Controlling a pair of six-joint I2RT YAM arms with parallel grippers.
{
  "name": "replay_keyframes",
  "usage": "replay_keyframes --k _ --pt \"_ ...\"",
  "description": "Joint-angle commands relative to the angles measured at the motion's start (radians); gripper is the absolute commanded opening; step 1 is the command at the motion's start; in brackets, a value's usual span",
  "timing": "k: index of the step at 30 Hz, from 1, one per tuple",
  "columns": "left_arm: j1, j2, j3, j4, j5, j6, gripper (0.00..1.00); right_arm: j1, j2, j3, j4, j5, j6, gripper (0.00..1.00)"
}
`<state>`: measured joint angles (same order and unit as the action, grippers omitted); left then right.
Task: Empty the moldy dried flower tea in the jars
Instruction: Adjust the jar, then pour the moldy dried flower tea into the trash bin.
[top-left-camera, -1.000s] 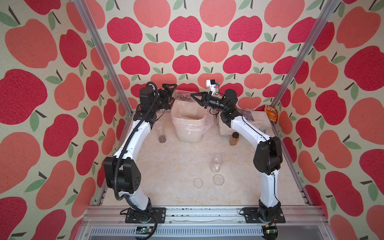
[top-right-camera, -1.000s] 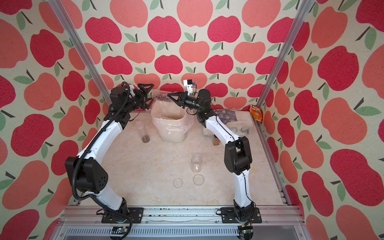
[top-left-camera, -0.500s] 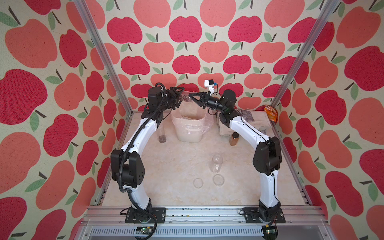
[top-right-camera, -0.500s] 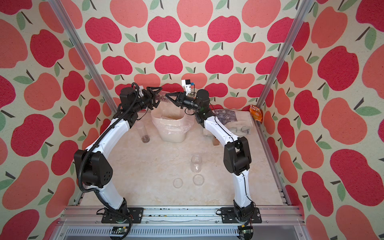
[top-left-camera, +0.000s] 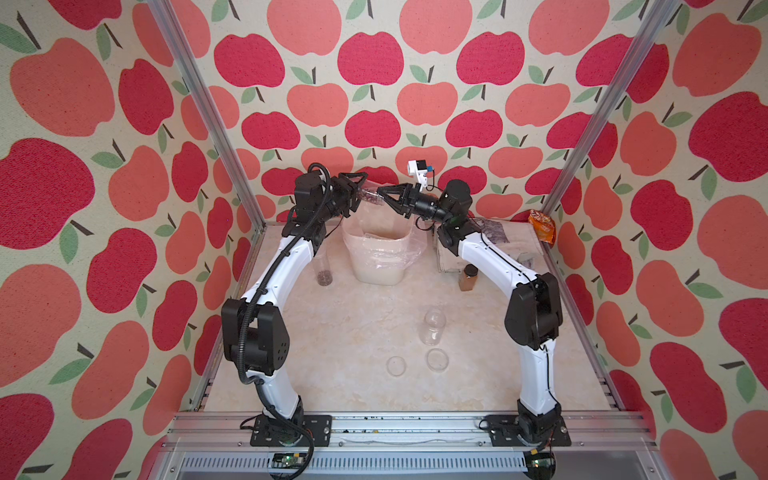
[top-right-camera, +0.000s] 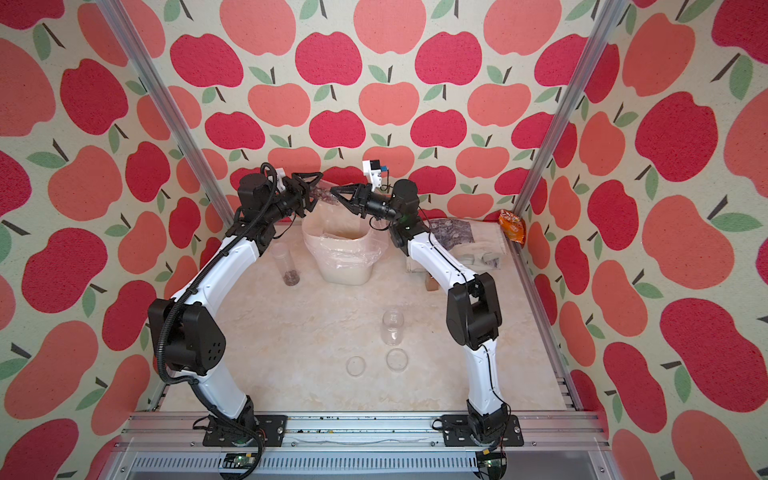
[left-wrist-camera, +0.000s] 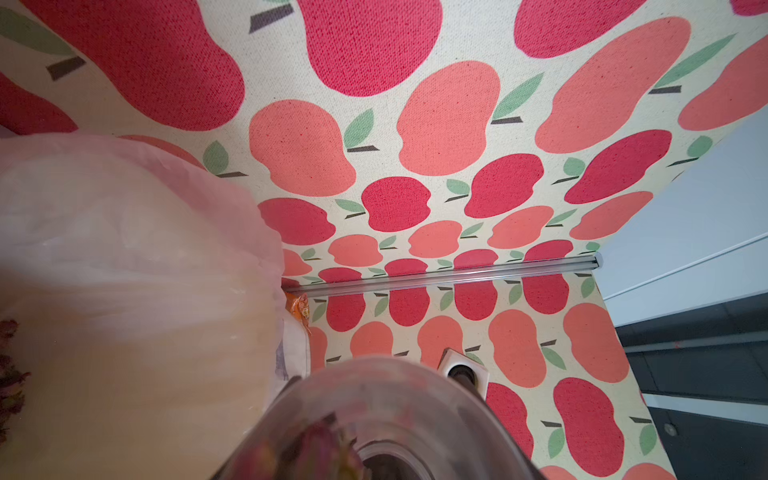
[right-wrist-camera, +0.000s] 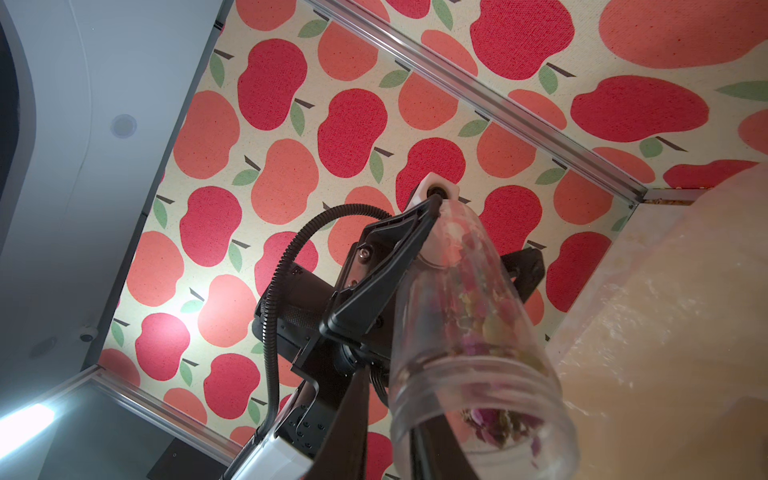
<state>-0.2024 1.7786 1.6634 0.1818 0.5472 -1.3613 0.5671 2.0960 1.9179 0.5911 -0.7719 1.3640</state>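
Note:
A clear jar (top-left-camera: 371, 196) (top-right-camera: 322, 194) lies nearly level in the air above the white bin (top-left-camera: 376, 266), between my two grippers. My left gripper (top-left-camera: 358, 192) is shut on its base end, with a finger (right-wrist-camera: 399, 257) on each side. My right gripper (top-left-camera: 384, 196) sits at the jar's open mouth (right-wrist-camera: 478, 399). Its jaws stand slightly apart astride the rim wall, the outer finger (right-wrist-camera: 353, 424) clear of the glass. Pink-brown dried flower tea (right-wrist-camera: 494, 419) (left-wrist-camera: 320, 449) lies along the jar's wall. The jar hides the left fingers in the left wrist view.
Another jar with tea (top-left-camera: 323, 270) stands left of the bin. An empty jar (top-left-camera: 433, 328) and two clear lids (top-left-camera: 395, 366) (top-left-camera: 437, 359) are mid-table. An amber black-capped jar (top-left-camera: 468, 277), clear bags (top-left-camera: 494, 232) and an orange packet (top-left-camera: 541, 226) sit at the back right.
My left arm has swung in from the left and its jaws have closed on the jar's base end. The right gripper's jaws have loosened a little at the mouth.

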Motion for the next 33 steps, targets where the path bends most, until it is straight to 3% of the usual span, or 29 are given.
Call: replay_keyframes --k 1,18,26,33 --pt "0.003 -0.018 -0.001 -0.045 -0.030 0.089 0.16 -0.016 -0.018 -0.018 0.054 -0.001 -0.003 0.27" --pt "0.002 -0.017 0.046 -0.174 -0.121 0.288 0.07 -0.061 -0.121 -0.166 0.050 0.005 -0.072 0.58" --pt "-0.015 0.001 0.101 -0.266 -0.195 0.427 0.04 -0.074 -0.192 -0.239 -0.072 0.003 -0.210 0.75" --pt "-0.045 0.028 0.163 -0.350 -0.266 0.556 0.03 -0.092 -0.246 -0.297 -0.194 0.012 -0.339 0.84"
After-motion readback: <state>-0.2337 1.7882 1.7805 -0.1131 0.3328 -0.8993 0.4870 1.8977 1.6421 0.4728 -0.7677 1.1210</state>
